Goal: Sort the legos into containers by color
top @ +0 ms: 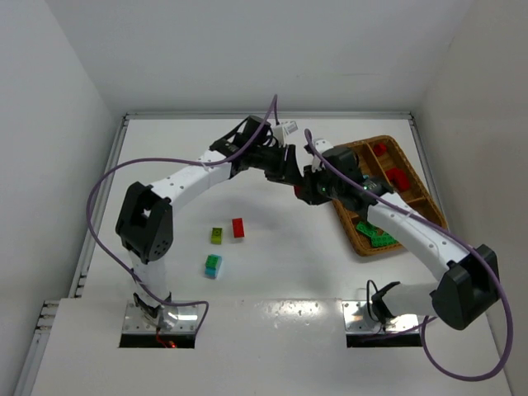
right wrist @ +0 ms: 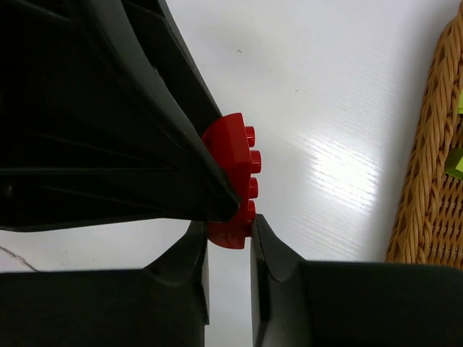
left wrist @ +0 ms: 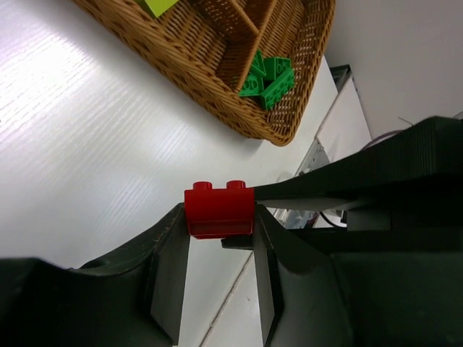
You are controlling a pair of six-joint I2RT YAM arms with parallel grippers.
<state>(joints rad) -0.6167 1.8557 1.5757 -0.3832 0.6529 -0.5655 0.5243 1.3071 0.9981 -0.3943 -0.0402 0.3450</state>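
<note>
- Red lego brick (left wrist: pixel 219 212) hangs in the air, pinched by both grippers at once, just short of the wicker tray (right wrist: pixel 423 181)
- Left gripper (left wrist: pixel 220 246) clamps its flanks; right gripper (right wrist: pixel 229 235) is closed on one end
- In the top view the tray's red bricks (top: pixel 398 177) lie at 3 o'clock; the right arm is nearer

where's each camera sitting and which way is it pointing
top external: above and behind the robot, facing down on the table and wicker tray; left arm and right arm show.
left wrist: on the left arm, facing past the left hand, shut on a red brick, toward the tray.
right wrist: on the right arm, facing the table; the right hand pinches that brick.
shared: both wrist views show the red brick and tray.
</note>
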